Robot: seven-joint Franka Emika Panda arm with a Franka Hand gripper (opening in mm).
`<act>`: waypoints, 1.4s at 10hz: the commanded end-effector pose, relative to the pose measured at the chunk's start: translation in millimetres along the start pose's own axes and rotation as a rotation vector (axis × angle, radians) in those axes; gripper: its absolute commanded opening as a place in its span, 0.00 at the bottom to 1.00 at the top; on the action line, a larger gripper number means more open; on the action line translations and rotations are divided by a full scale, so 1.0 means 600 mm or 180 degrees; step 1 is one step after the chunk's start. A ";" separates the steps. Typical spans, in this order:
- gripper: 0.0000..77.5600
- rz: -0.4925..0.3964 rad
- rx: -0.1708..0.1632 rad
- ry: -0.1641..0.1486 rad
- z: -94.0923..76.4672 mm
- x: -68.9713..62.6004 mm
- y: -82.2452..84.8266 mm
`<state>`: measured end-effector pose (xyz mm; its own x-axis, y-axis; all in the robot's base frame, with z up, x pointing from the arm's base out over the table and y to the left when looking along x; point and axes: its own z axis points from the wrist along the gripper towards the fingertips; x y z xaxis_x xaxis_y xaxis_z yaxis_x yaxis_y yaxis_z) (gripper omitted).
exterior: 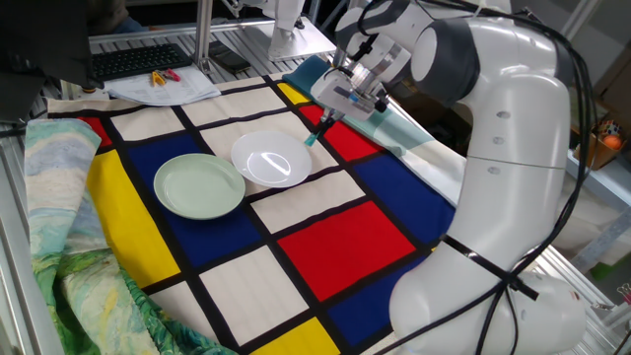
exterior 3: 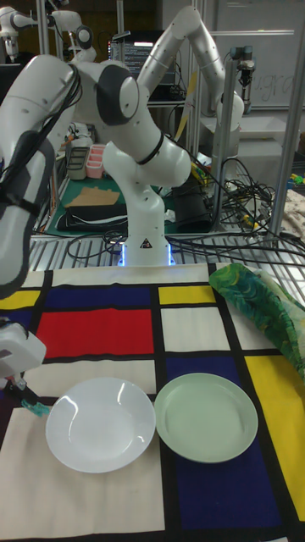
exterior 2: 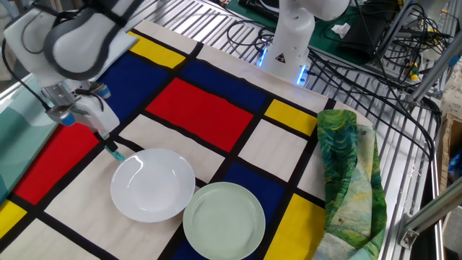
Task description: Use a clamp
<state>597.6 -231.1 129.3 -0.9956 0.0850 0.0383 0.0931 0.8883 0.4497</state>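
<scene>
The clamp (exterior: 312,140) is a small teal clip hanging from the tips of my gripper (exterior: 322,124), which is shut on it. Its lower end sits at the rim of the white plate (exterior: 271,158), on the side away from the pale green plate (exterior: 200,184); I cannot tell whether it touches the rim. From the other fixed view, the clamp (exterior 2: 115,154) points down from the gripper (exterior 2: 107,141) towards the white plate (exterior 2: 151,184). The tall fixed view has the clamp (exterior 3: 36,409) left of the white plate (exterior 3: 100,423), under the gripper (exterior 3: 17,383).
The two plates lie side by side on a red, yellow, blue and white checked cloth (exterior: 345,242). A crumpled green cloth (exterior 2: 346,173) lies at the table's edge. The robot's base (exterior 2: 289,43) stands at the far side. Papers and small tools (exterior: 163,81) rest beyond the cloth.
</scene>
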 end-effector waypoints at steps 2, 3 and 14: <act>0.01 0.0213 0.0658 -0.0058 -0.027 0.040 0.082; 0.01 0.0247 0.0656 -0.0057 -0.028 0.046 0.090; 0.01 0.0544 0.1057 -0.0109 -0.026 0.103 0.164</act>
<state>544.3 -145.5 188.4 -0.9655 0.2536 0.0599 0.2594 0.9573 0.1280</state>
